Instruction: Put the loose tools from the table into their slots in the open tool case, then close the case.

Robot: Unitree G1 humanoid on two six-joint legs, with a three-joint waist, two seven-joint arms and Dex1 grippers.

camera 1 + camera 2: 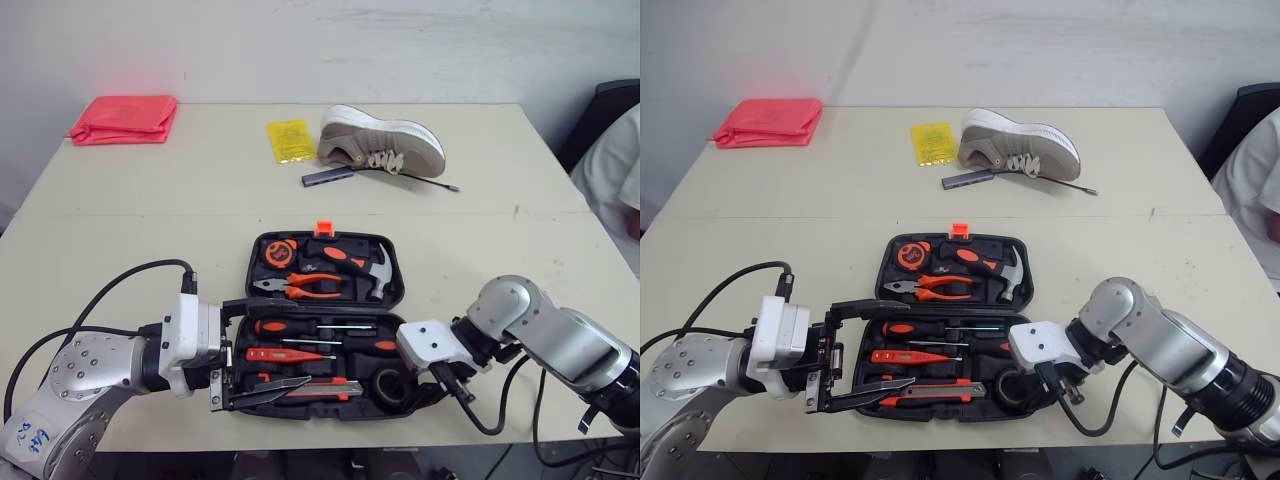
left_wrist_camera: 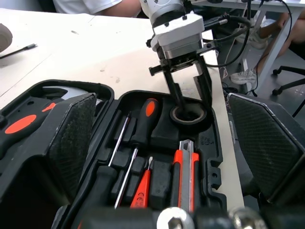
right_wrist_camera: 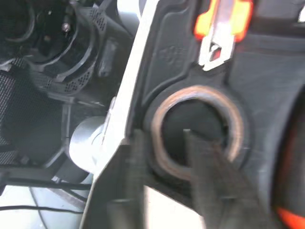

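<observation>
Black tape roll (image 2: 188, 123) is straddled by right fingers (image 2: 175, 90).

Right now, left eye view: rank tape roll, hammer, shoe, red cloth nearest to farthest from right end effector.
1. Tape roll, at the right end effector, near-right corner of the case.
2. Hammer, case's far half.
3. Shoe, far across table.
4. Red cloth, far-left corner.

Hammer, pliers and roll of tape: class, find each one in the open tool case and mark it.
hammer (image 1: 380, 280), left eye view, on its steel head.
pliers (image 1: 316, 291), left eye view, on the orange handles.
roll of tape (image 2: 188, 123), left wrist view, on the rim of the ring.
</observation>
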